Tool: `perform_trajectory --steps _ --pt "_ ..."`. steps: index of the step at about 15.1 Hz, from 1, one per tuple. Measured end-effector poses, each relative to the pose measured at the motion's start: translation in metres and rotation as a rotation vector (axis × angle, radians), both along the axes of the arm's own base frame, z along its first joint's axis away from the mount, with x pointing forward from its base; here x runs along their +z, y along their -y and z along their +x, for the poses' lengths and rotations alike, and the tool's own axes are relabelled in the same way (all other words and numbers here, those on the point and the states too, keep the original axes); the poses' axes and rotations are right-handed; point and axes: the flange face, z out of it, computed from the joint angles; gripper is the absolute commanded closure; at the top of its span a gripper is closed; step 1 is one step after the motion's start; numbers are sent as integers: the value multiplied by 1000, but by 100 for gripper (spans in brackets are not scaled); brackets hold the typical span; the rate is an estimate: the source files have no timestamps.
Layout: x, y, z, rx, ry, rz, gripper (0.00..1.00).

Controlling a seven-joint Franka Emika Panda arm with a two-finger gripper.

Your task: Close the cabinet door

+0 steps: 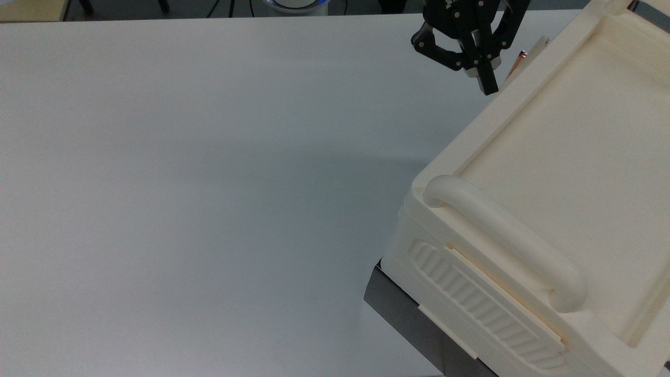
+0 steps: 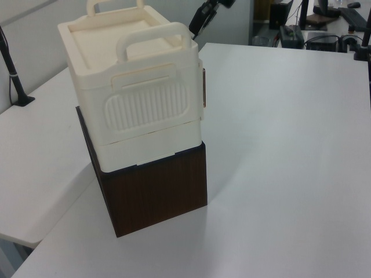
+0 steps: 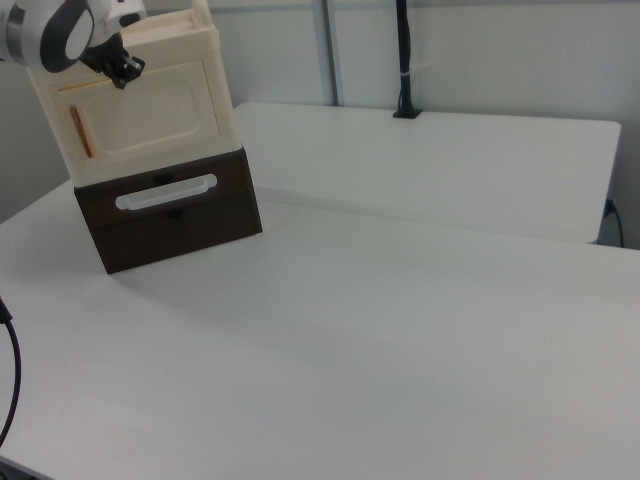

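The cream cabinet (image 1: 565, 157) stands on a dark brown box (image 2: 156, 191) at the top view's right. In the right view the cabinet door (image 3: 150, 110) is nearly shut but still slightly ajar, its copper-orange handle (image 3: 83, 133) at the right view's left end. The top view shows that handle (image 1: 519, 61) just beside the cabinet's rim. My black gripper (image 1: 489, 86) is shut with nothing held, and its tip is right by the door's upper edge near the handle. Contact cannot be told. In the left view the gripper (image 2: 194, 32) hangs above the door's edge (image 2: 203, 87).
The white table (image 1: 209, 183) stretches wide to the top view's left of the cabinet. The brown box has a white drawer handle (image 3: 165, 193). A black pole (image 3: 403, 60) stands at the table's far edge in the right view, and monitors and cables (image 2: 324, 23) lie beyond in the left view.
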Motion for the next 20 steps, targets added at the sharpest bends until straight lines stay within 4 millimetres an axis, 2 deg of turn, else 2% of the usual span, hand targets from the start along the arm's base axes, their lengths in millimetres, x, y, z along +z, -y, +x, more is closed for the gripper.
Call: perform_trajectory --steps 7,13,20 --pt "-5 -1 3 1 -2 -1 100" --pt "-17 -2 7 10 -18 -10 100" --pt "-11 -2 10 -8 41 9 100"
